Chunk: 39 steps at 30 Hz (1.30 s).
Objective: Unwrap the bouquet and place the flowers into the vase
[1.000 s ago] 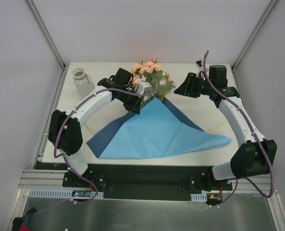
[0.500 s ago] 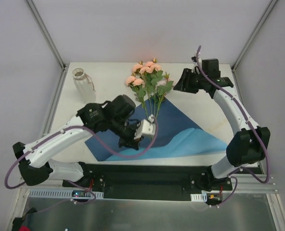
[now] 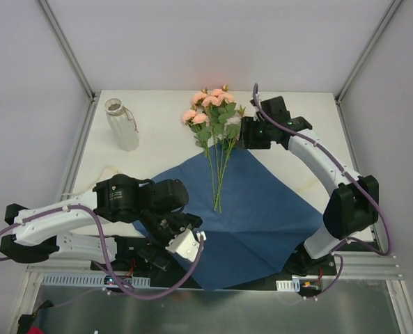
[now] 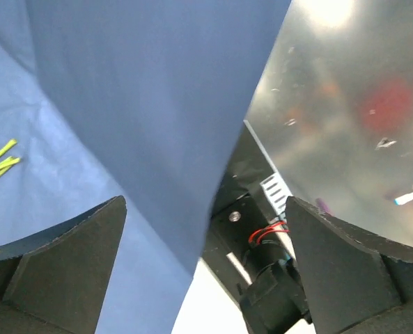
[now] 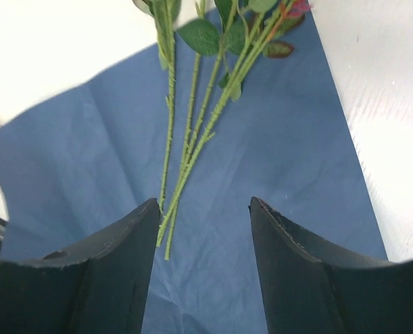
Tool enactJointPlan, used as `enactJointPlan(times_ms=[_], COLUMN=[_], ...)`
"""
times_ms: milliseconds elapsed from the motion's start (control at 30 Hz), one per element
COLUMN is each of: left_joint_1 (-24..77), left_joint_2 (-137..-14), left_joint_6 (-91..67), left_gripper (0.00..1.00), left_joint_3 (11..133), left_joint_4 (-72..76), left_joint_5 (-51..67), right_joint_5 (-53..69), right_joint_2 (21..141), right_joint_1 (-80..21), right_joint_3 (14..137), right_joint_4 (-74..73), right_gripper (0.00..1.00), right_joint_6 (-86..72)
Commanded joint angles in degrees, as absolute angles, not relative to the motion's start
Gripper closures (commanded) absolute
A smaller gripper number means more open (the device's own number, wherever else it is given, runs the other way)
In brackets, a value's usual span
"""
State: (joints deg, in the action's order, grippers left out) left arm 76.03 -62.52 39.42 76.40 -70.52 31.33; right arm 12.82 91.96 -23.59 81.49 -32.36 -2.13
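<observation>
- At six o'clock your left gripper (image 4: pixel 205 203) is spread, and the blue paper (image 3: pixel 255 209) is unpinched.
- At twelve the flowers (image 3: pixel 213 111) lie unwrapped; your right gripper (image 5: pixel 203 203) hovers spread above their stems (image 5: pixel 185 174).
- Next, I judge, pinch the stems; the vase (image 3: pixel 121 124) waits at ten.

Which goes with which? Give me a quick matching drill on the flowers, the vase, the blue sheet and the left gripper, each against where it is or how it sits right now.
Things:
1. flowers
2. vase
3. blue sheet
4. left gripper

States:
A. upright, far left of the table
B. open, at the table's near edge
C. lying flat, stems on the sheet
D. spread out, near corner past the table's near edge

Pairs: 1-C, 2-A, 3-D, 4-B
</observation>
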Motion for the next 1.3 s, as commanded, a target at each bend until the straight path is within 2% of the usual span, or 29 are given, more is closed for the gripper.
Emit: enactJointPlan(times_ms=[0, 167, 233, 267, 400, 500, 600, 933, 1200, 1267], left_joint_1=[76.6, 74.1, 66.4, 56.4, 35.8, 25.0, 17.2, 5.7, 3.5, 3.3], left_joint_2=[-62.1, -67.1, -67.9, -67.9, -69.6, -72.5, -76.2, -85.3, -86.5, -87.4], left_joint_6=[42.7, 38.8, 38.1, 36.8, 34.1, 35.4, 35.4, 36.6, 39.2, 39.9], left_gripper=[0.01, 0.01, 0.01, 0.01, 0.05, 0.09, 0.09, 0.1, 0.1, 0.12], left_joint_3=[81.2, 95.0, 98.2, 98.3, 94.3, 90.4, 89.7, 91.6, 88.2, 87.4], left_joint_4=[-67.3, -66.9, -63.4, -60.8, -49.2, -41.6, -37.6, -28.1, -23.2, -22.8], left_joint_5=[20.8, 8.5, 10.0, 10.7, 9.3, 4.4, 4.8, 0.4, -4.8, -5.4], right_joint_5=[5.7, 0.5, -1.5, -3.0, -6.2, -7.5, -7.2, -9.1, -9.5, -9.8], right_joint_2=[93.9, 99.5, 102.3, 103.3, 108.5, 110.6, 112.6, 115.6, 118.1, 118.6], right_joint_1=[-26.8, -31.1, -32.5, -33.0, -34.2, -34.2, -34.2, -33.9, -33.7, -33.7], right_joint_3=[79.8, 81.9, 83.1, 84.1, 85.8, 86.7, 86.7, 86.6, 87.3, 87.2], right_joint_4=[-34.3, -33.7, -32.4, -31.9, -28.9, -27.7, -26.3, -24.0, -23.7, -23.8], right_gripper=[0.42, 0.41, 0.43, 0.43, 0.5, 0.52, 0.53, 0.59, 0.66, 0.71], right_joint_6=[-3.4, -5.6, -6.0, -6.3, -7.6, -9.1, -10.1, -13.4, -14.9, -15.4])
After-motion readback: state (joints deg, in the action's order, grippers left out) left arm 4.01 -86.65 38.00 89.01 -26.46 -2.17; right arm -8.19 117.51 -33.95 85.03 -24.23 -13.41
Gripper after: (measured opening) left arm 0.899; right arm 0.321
